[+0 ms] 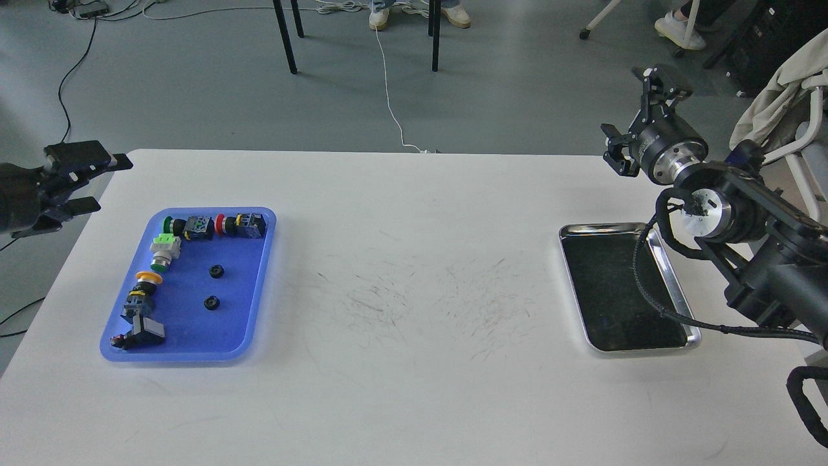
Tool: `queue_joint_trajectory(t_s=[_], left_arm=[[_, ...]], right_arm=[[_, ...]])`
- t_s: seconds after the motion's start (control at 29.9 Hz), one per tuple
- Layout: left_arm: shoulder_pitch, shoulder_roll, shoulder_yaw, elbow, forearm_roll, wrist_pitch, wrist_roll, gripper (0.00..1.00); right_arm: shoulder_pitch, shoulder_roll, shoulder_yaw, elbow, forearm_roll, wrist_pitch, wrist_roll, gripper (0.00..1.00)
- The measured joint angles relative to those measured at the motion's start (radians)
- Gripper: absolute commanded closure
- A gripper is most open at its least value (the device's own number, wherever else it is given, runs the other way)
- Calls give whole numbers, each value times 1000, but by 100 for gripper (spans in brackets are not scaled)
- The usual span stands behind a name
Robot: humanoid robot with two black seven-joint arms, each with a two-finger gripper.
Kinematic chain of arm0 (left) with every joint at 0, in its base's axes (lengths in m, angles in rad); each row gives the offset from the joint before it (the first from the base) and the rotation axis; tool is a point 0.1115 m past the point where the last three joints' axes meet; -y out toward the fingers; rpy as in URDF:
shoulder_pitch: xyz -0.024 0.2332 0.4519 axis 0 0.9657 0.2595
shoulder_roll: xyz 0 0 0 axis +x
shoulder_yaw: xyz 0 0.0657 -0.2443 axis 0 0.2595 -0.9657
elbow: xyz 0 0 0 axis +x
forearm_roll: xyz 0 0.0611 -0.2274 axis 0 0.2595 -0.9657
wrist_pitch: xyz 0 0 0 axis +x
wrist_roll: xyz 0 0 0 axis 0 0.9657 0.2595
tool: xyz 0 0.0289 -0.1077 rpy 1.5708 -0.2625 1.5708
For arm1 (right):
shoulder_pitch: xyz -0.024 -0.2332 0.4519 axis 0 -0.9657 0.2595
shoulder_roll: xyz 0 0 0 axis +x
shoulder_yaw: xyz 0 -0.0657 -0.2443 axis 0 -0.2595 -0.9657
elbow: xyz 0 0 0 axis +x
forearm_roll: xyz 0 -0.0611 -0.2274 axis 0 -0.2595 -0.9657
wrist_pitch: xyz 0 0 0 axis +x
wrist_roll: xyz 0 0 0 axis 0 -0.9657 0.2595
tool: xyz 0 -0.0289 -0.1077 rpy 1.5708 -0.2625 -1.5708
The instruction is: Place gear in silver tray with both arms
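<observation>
White and scuffed with dark scratch marks at its middle, the surface (401, 362) fills the lower part of the view and runs up to the grey floor (504, 103) beyond its far edge. On that floor stand black chair legs (288, 35), and a white cable (388, 97) trails toward the surface.

Next in size is the right arm (763, 259), coming in from the right edge, its thick black links and a silver joint cap overhanging the right rim of the silver tray (676, 291). Its tool (637, 120) is raised above the far right corner of the surface with the two fingers spread apart, holding nothing.

A blue tray (259, 278) lies on the left side of the surface. Push-button switches (213, 226) line its far and left edges, with green, red and yellow caps. Two small black gears (217, 271) sit on its bare floor, one nearer than the other, close together but not touching.

The silver tray rests well apart from the blue one, on the right side of the surface, and its dark reflective floor holds no part.

At the left edge, the left tool (97, 184) hovers off the surface's far left corner, its fingers spread and gripping nothing.
</observation>
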State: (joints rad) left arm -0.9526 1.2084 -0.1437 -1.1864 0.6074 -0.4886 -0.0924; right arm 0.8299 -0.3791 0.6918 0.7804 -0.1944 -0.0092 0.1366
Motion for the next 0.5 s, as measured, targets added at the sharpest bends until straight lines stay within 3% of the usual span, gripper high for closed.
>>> queue_joint_trajectory(t_s=[0.23,0.3,0.5], left_arm=[[8,-28,8,-10,11,62,-47,2],[9,-34,8,-15,35,81,-51,8],[9,-40,2,-115,276,134,-66,12]], right_arm=[[-3,2,0,0,-5,0,0,1],[-3,2,0,0,-5,0,0,1],[-2,-4,0,1,-5,0,0,1]])
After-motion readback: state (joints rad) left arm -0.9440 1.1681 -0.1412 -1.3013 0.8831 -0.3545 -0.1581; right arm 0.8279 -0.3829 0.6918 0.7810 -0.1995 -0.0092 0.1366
